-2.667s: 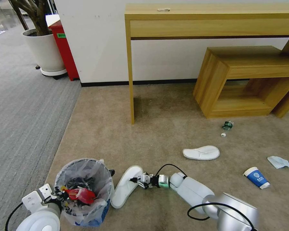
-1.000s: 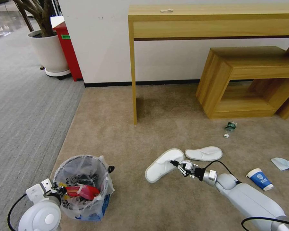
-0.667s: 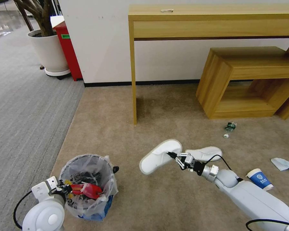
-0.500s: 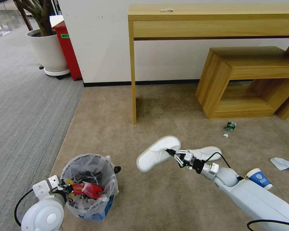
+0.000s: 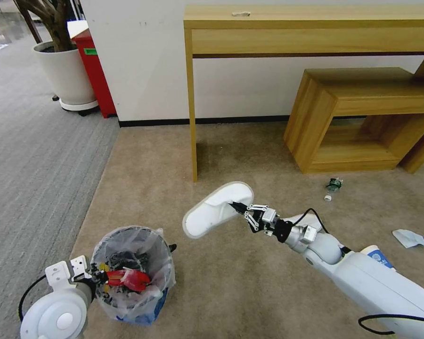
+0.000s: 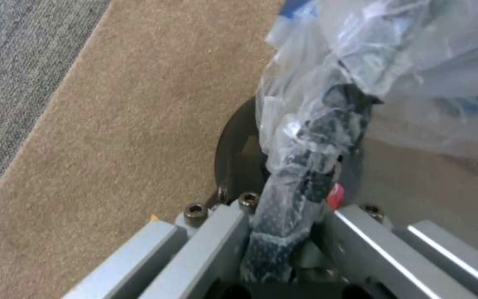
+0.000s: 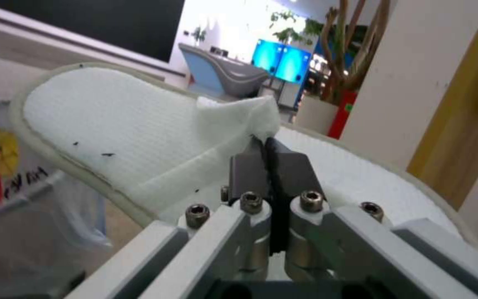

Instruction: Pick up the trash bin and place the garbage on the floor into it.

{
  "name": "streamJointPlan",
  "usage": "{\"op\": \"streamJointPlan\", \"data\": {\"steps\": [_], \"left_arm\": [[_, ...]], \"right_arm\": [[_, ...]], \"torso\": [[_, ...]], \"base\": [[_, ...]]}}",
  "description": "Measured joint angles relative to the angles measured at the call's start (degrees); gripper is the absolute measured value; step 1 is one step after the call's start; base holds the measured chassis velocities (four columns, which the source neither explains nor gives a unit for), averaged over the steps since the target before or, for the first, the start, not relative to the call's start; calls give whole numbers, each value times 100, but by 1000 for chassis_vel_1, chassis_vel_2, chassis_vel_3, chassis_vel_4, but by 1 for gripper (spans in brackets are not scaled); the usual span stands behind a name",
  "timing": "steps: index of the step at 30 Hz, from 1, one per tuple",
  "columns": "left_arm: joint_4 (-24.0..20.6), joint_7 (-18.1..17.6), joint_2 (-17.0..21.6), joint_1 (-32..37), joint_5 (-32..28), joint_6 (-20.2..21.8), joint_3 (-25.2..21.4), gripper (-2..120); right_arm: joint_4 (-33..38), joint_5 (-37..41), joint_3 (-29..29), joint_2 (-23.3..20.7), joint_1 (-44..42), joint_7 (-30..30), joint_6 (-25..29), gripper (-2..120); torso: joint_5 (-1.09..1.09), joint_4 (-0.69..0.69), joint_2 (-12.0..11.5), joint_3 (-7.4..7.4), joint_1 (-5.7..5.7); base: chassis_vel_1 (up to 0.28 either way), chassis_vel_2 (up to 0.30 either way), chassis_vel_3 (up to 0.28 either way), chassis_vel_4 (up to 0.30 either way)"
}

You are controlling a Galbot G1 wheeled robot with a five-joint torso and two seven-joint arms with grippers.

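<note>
The trash bin (image 5: 133,274) is a dark wire bin lined with a clear bag, holding red wrappers (image 5: 127,278). My left gripper (image 5: 97,278) is shut on its bagged rim (image 6: 305,166). My right gripper (image 5: 235,205) is shut on the strap of a white slipper (image 5: 216,209), held in the air to the right of the bin. In the right wrist view the slipper (image 7: 128,133) hangs from the shut fingers (image 7: 291,164). A second slipper (image 5: 307,218) and a blue-white cup (image 5: 378,254) lie on the beige carpet (image 5: 231,292), partly behind my right arm.
A tissue (image 5: 409,238), a crushed bottle (image 5: 334,183) and its cap (image 5: 327,198) lie at the right. A tall wooden desk leg (image 5: 191,117) and a low wooden shelf (image 5: 358,117) stand ahead. A plant pot (image 5: 63,75), a red cabinet (image 5: 95,70) and grey ribbed carpet (image 5: 33,155) are at the left.
My right gripper has lifted the white slipper off the carpet and carried it up and right, away from the bin. The left gripper keeps its hold on the bin rim.
</note>
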Motion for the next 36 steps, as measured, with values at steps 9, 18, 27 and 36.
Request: {"op": "streamJointPlan", "data": {"steps": [9, 18, 27, 36], "left_arm": [[-22, -50, 4, -28, -82, -30, -34, 0], [90, -62, -31, -94, -78, -60, -4, 0], [144, -60, -70, -148, -91, -77, -4, 0], [245, -59, -113, -236, -106, -87, -4, 0]], "right_arm": [[569, 303, -274, -25, 99, 286, -176, 0], [1180, 614, -708, 21, 225, 594, -345, 0], [1375, 832, -1113, 105, 447, 708, -396, 0], [1659, 1061, -1462, 200, 626, 860, -512, 0]], "torso": [[5, 1, 0, -1, -1], [5, 2, 1, -2, -2], [6, 2, 1, -2, -2], [6, 2, 1, -2, -2]], "base": [[0, 0, 0, 0], [0, 0, 0, 0], [0, 0, 0, 0], [0, 0, 0, 0]]}}
